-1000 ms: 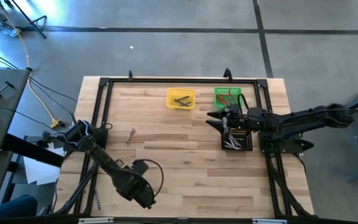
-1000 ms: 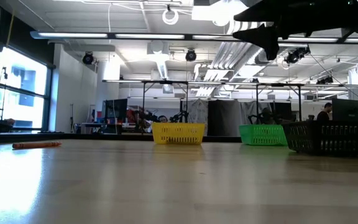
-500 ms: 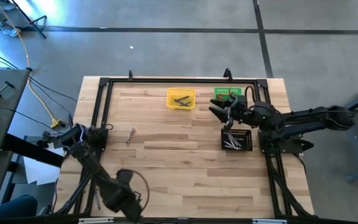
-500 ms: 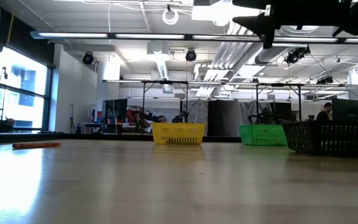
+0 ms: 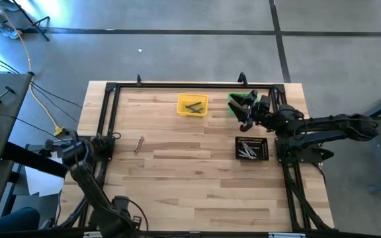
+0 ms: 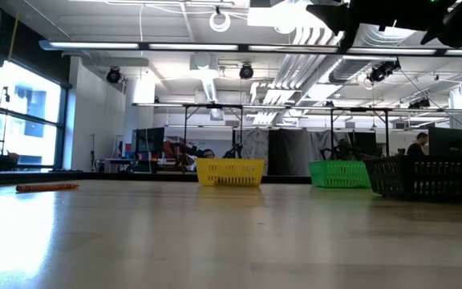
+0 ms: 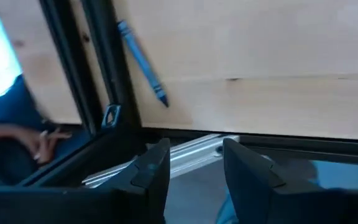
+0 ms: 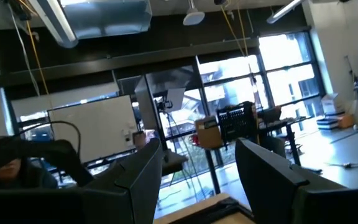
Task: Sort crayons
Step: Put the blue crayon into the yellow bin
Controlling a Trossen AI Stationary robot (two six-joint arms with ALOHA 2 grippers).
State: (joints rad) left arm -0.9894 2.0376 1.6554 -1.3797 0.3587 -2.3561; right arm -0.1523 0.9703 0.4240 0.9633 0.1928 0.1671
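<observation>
My right gripper [image 5: 245,111] hangs open and empty above the green bin [image 5: 235,99] at the far right; its fingers [image 8: 138,174] show only the room between them. My left gripper [image 5: 123,215] is open and empty at the table's near edge, over the frame; its wrist view shows a blue crayon [image 7: 143,62] lying flat on the wood ahead of it. An orange-brown crayon [image 5: 138,143] lies on the table's left part and also shows in the low view [image 6: 46,187]. The yellow bin [image 5: 192,104] holds a few grey-blue crayons. The black tray [image 5: 252,149] holds several pale crayons.
A black metal frame [image 5: 108,119] runs round the tabletop. The bins stand along the far edge, the yellow bin [image 6: 229,172] left of the green bin [image 6: 339,173]. The black tray [image 6: 427,178] stands at the right. A person's hand [image 7: 42,140] shows beyond the table's edge.
My right gripper has gone from above the black tray toward the far edge and up, and now stands over the green bin. My left arm has drawn back toward the table's near edge and the near left corner.
</observation>
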